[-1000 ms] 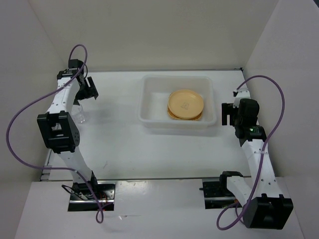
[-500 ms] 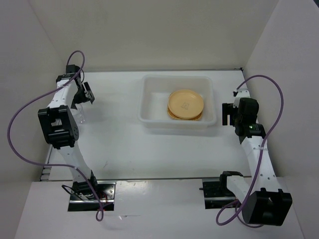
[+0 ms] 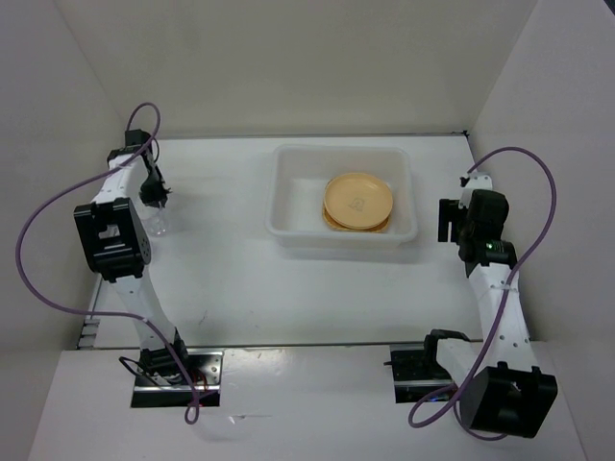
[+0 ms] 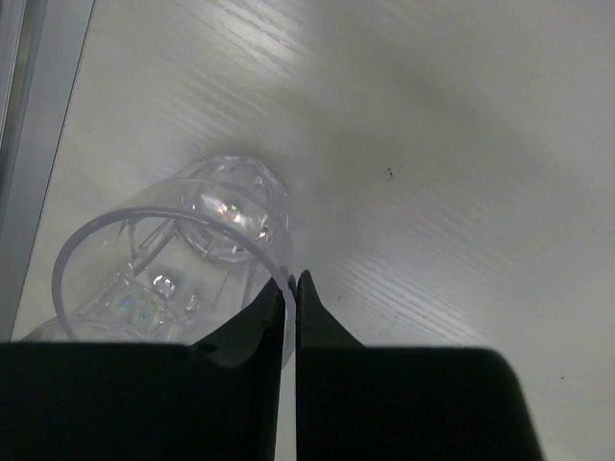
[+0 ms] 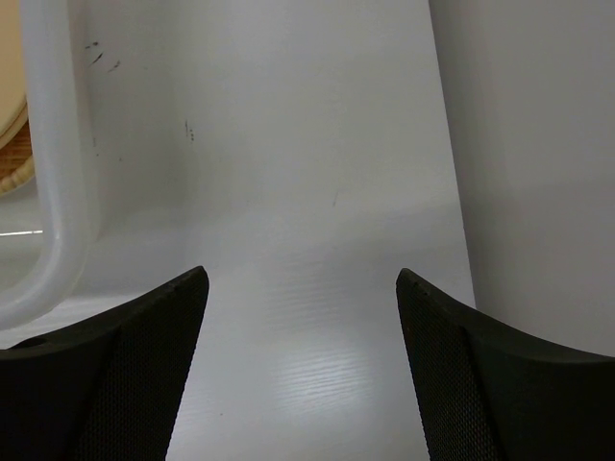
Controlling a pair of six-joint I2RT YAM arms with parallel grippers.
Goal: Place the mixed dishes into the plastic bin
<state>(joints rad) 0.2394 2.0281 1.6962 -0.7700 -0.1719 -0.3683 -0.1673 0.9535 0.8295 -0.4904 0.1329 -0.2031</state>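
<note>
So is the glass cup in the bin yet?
Out: glass cup stands at the left hand, well clear of the plastic bin.

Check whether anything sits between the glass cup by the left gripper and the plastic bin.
Nothing visible does: bare table separates the glass cup from the plastic bin. Only the bin's own wall needs clearing, and the stacked plates sit toward its right side.
</note>
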